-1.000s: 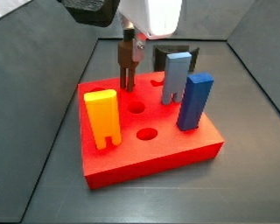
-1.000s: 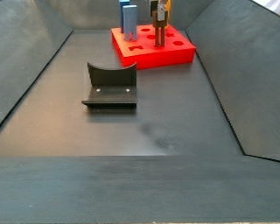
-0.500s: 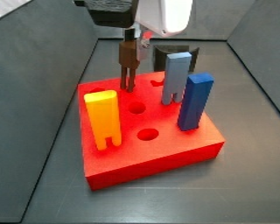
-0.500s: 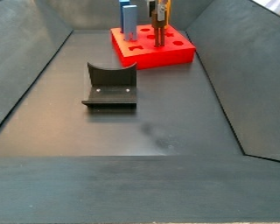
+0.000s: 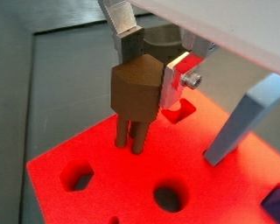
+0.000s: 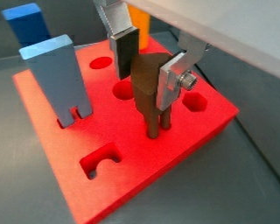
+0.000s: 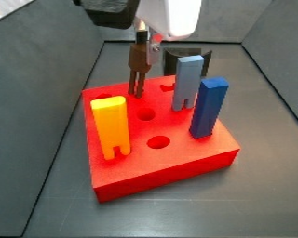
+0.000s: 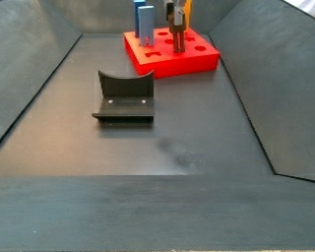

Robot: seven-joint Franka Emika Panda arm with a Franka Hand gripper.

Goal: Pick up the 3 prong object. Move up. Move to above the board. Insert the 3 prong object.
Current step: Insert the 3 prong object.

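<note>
Slightly raised gripper [image 5: 152, 68], clamped on 3 prong object [image 5: 137, 92], prong tips hidden in board [image 5: 108, 166].

Yellow block [image 7: 109, 127], blue block [image 7: 209, 107] (both upright), fixture [image 8: 122, 96] apart.

Even, fairly bright light from above, no hard shadows. Gripper [image 5: 149, 59] over the board [image 5: 219, 194], holding the 3 prong object [image 5: 136, 92], throws only a soft shade on the red top. In both wrist views the red is oversaturated and glowing, white housing dull light grey, close parts slightly soft. Side views low-res; grey floor [image 8: 160, 148] shows a dull sheen, far pieces small and blurry
</note>
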